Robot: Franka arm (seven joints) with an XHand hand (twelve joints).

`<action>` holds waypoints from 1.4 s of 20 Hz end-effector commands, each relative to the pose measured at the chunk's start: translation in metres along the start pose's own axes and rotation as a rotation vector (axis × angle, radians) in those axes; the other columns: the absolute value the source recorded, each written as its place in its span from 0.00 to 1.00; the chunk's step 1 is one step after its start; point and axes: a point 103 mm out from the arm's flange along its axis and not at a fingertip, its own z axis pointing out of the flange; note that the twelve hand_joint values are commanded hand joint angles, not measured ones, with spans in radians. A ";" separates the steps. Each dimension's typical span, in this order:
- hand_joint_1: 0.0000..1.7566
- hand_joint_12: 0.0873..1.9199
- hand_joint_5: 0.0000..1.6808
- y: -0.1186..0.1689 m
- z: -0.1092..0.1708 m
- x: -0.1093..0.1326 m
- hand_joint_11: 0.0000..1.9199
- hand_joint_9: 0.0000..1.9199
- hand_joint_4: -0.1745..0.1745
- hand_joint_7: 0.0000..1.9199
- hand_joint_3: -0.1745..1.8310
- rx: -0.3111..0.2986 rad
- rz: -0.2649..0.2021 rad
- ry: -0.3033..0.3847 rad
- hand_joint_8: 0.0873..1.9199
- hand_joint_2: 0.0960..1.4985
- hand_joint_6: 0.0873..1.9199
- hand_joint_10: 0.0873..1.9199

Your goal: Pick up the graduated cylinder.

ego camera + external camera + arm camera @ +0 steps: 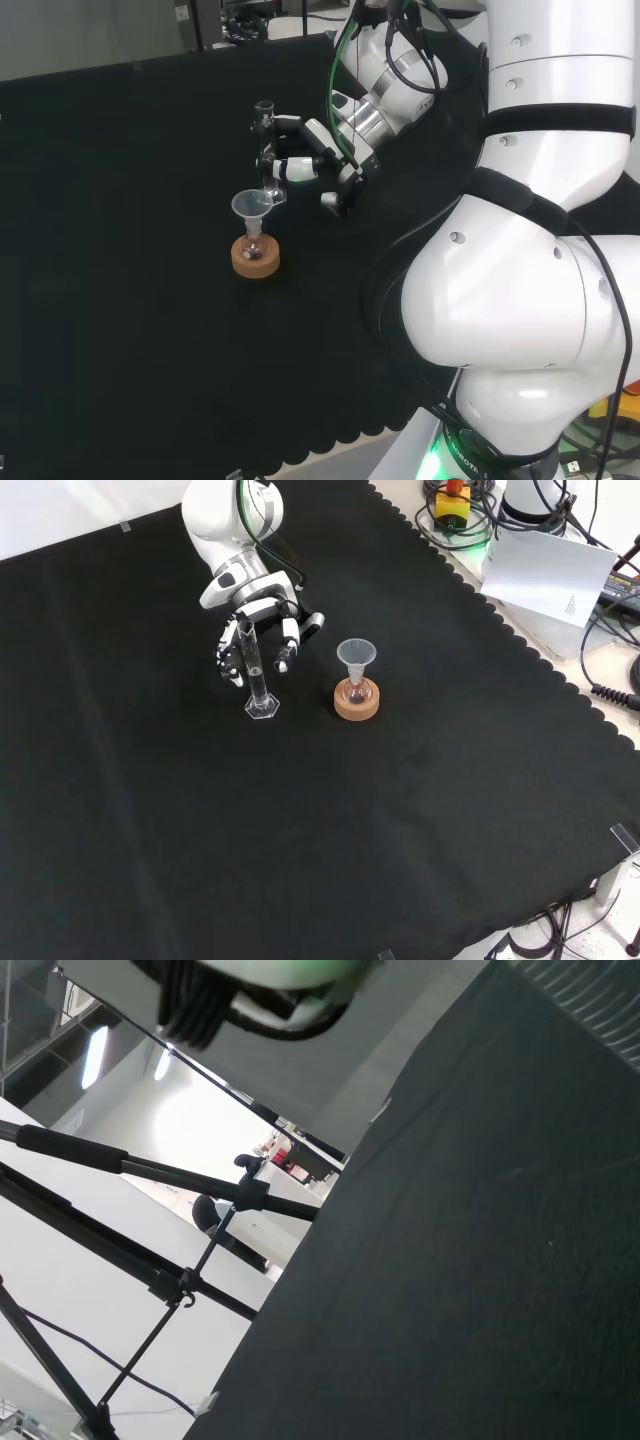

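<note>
A clear graduated cylinder (pixel 256 672) stands upright on its hexagonal foot on the black cloth; in the head view the graduated cylinder (pixel 266 150) rises just behind the funnel. The black and white hand (pixel 258 620) hangs over its upper part, with relaxed fingers (pixel 236 658) reaching down on both sides of the tube. In the head view the hand (pixel 310 150) comes in from the right, its fingers (pixel 268 160) at the tube and its thumb (pixel 335 200) held apart from it. I cannot tell whether any finger presses the glass.
A small round flask with a clear funnel (pixel 356 654) in its neck sits on a cork ring (pixel 357 704), to the right of the cylinder in the front view. The cloth's scalloped edge (pixel 520 640) runs along the right, with paper and cables beyond it.
</note>
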 end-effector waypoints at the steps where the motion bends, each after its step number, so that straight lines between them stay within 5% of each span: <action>1: 0.58 0.53 0.38 0.000 0.002 -0.002 0.41 0.52 0.42 0.34 0.33 0.004 0.001 -0.002 0.27 0.42 0.20 0.11; 17: 0.58 0.52 0.32 0.003 0.004 -0.003 0.44 0.55 0.41 0.38 0.33 -0.002 0.011 -0.005 0.27 0.43 0.23 0.10; 28: 0.59 0.48 0.39 0.004 0.005 -0.006 0.50 0.59 0.44 0.42 0.33 -0.012 0.018 -0.003 0.27 0.44 0.27 0.08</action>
